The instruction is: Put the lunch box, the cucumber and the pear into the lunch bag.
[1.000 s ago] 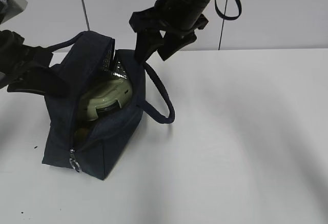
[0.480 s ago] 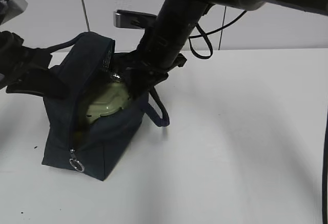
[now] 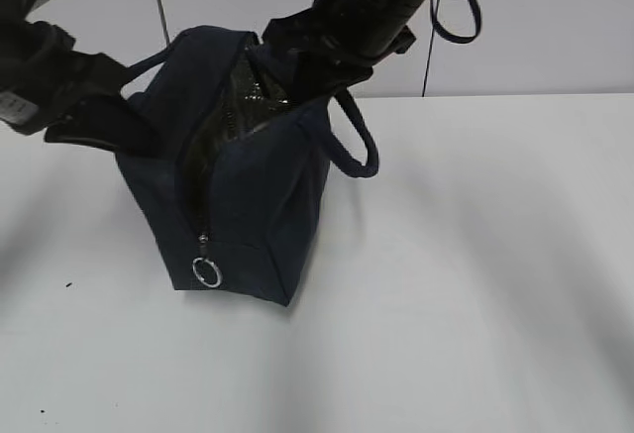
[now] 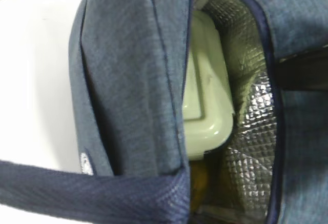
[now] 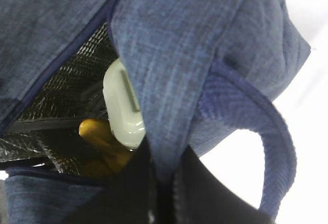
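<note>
1. Lunch box (image 4: 205,85) and pear (image 5: 100,137) sat inside the lunch bag (image 3: 248,195), upper left (cucumber unseen).
2. Right tool (image 5: 161,183) clenched the rim; left tool (image 3: 94,121) gripped its side.
3. Uneven pulling could tip the bag onto the desk (image 3: 475,284).

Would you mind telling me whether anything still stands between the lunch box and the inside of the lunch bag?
Nothing visible does: the lunch box already lies inside the lunch bag, against its foil lining, with a yellow-orange item, probably the pear, beside it.
</note>
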